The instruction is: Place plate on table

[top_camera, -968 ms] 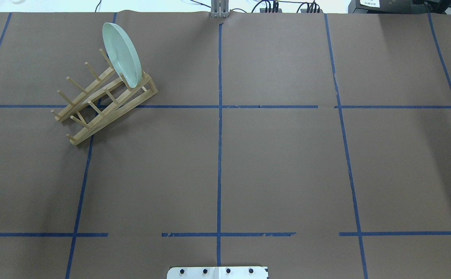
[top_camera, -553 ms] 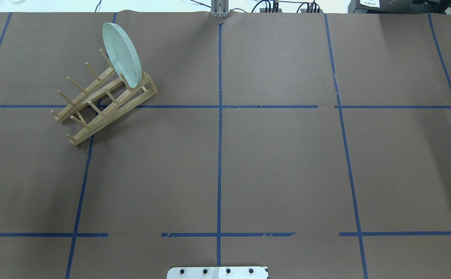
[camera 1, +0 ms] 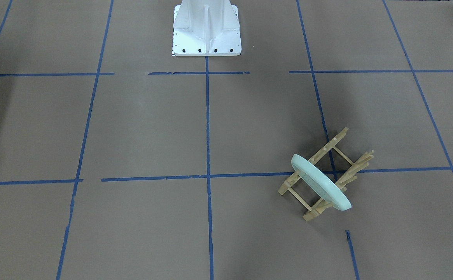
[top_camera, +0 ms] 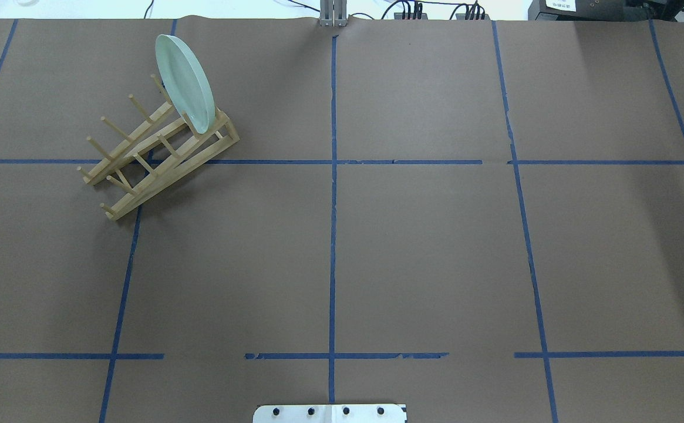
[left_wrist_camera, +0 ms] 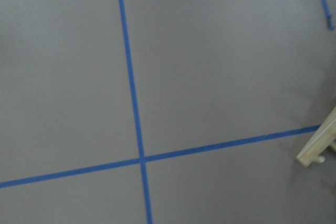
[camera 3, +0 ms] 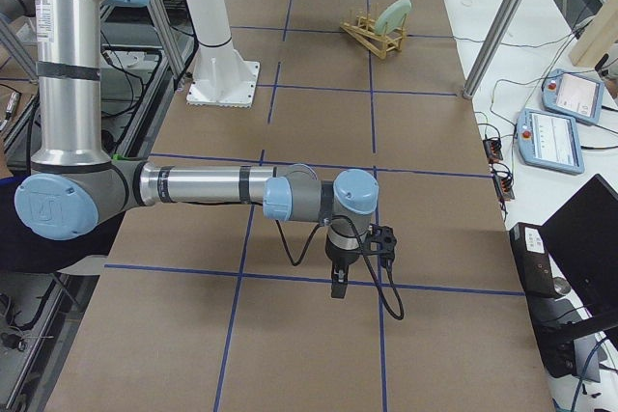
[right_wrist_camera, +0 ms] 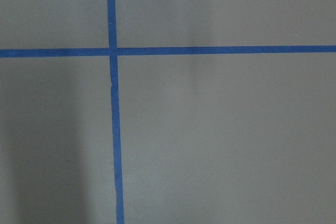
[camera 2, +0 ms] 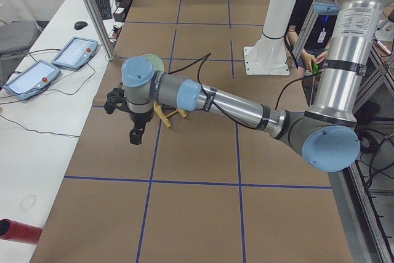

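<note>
Finds plate (top_camera: 186, 82) upright in rack (top_camera: 159, 183) near table's (top_camera: 424, 247) far edge, wide room around; catches left gripper (camera 2: 135, 135), right gripper (camera 3: 336, 287) only from the sides, jaws unreadable.

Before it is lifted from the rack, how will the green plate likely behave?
The plate looks glossy, so probably slippery. It seems rigid, perhaps breakable ceramic. Standing on edge in the rack, it may roll or tip if pushed.

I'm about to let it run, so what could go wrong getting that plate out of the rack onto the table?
The plate stands on edge in the end slot of the rack, so a bump from the left tool could tip it out. Lifted askew, it may snag and drag the rack across the table.
</note>
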Controlling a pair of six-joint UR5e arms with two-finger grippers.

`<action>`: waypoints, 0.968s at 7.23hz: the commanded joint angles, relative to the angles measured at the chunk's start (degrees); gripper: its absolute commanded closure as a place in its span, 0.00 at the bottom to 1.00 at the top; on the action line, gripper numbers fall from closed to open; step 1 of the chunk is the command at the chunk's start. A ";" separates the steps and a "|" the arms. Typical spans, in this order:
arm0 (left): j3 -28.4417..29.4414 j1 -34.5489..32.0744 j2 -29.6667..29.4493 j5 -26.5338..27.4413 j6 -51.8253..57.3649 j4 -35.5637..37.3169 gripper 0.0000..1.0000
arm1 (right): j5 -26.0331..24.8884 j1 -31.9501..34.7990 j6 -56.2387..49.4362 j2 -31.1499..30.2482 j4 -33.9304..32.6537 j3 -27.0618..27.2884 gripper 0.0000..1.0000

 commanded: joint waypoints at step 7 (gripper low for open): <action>5.11 26.74 -12.20 6.08 -77.28 -46.28 0.00 | 0.00 0.04 -0.01 0.00 -0.06 0.00 0.00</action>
